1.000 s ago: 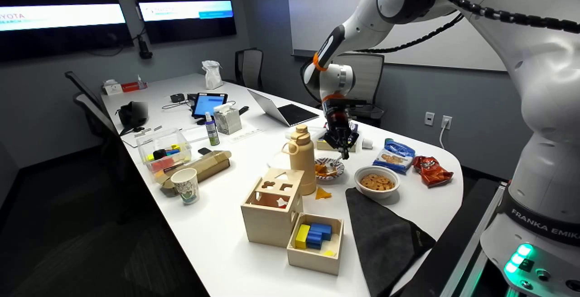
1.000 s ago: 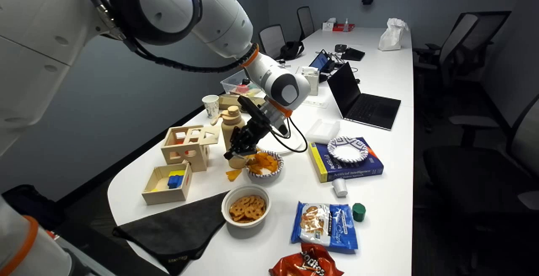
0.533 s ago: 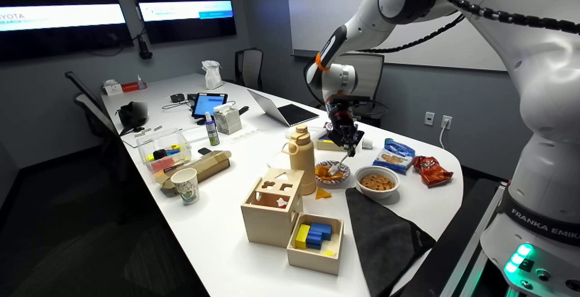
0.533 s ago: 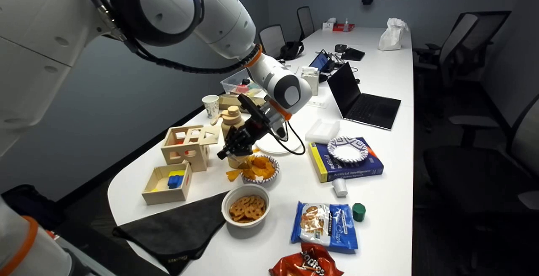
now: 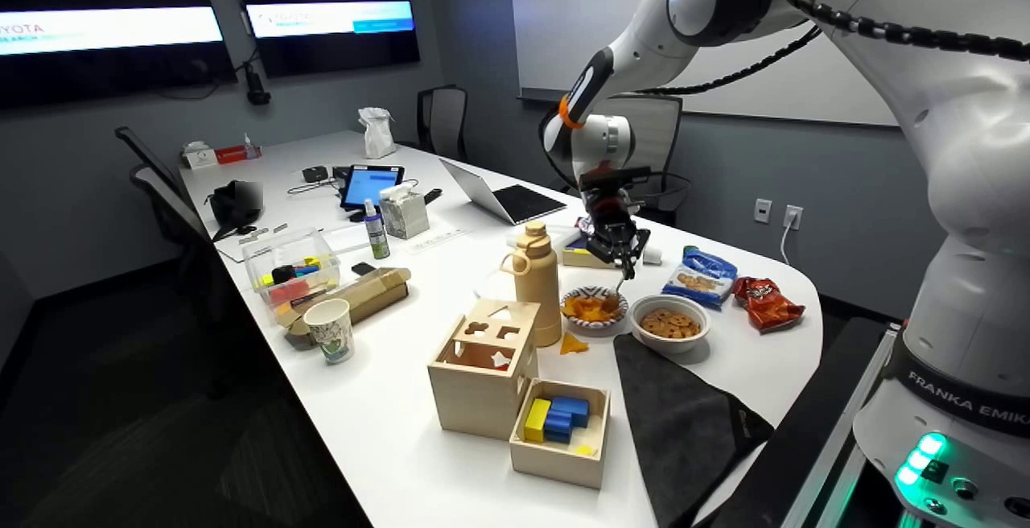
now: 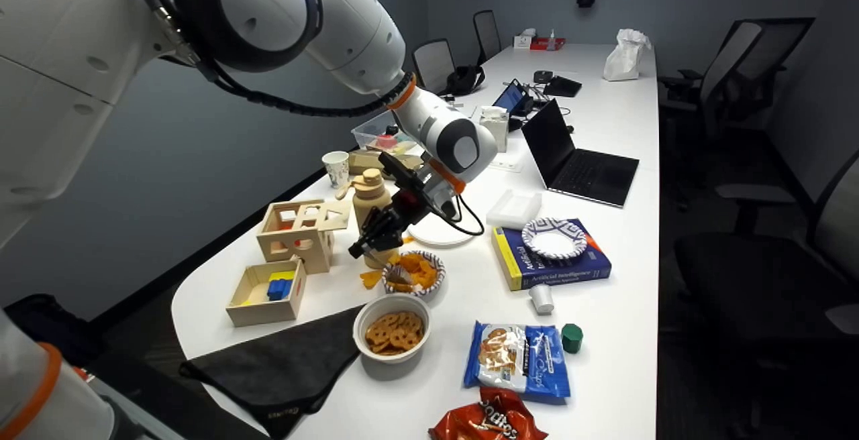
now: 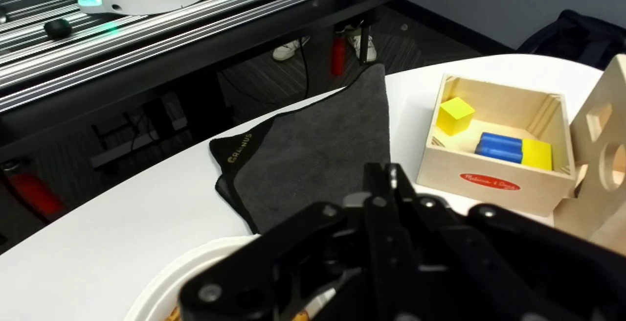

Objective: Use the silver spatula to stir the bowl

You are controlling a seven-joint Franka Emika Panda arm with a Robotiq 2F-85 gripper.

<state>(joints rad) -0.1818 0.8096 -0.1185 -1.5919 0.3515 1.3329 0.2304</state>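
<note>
A patterned paper bowl (image 5: 601, 325) holds orange chips and stands beside the tan bottle; it also shows in an exterior view (image 6: 439, 272). My gripper (image 5: 626, 269) is above the bowl's edge, and it shows in an exterior view (image 6: 356, 250) as well. It is shut on the thin handle of the silver spatula (image 6: 400, 275), which slants down with its head among the chips. The spatula head also shows in an exterior view (image 5: 613, 303). In the wrist view the gripper (image 7: 383, 170) has its fingertips nearly together, with a silver glint between them; the spatula head is hidden there.
A white bowl (image 5: 669, 343) of brown crisps is close beside the paper bowl. A tan bottle (image 5: 547, 286), a wooden shape box (image 5: 483, 399) and an open block box (image 7: 494, 189) stand near. A dark cloth (image 7: 313, 149) lies at the edge. A loose chip (image 5: 573, 344) lies on the table.
The gripper has moved slightly toward the white bowl's side, and the spatula head has shifted and turned among the chips. The paper bowl has slid a little the same way.
</note>
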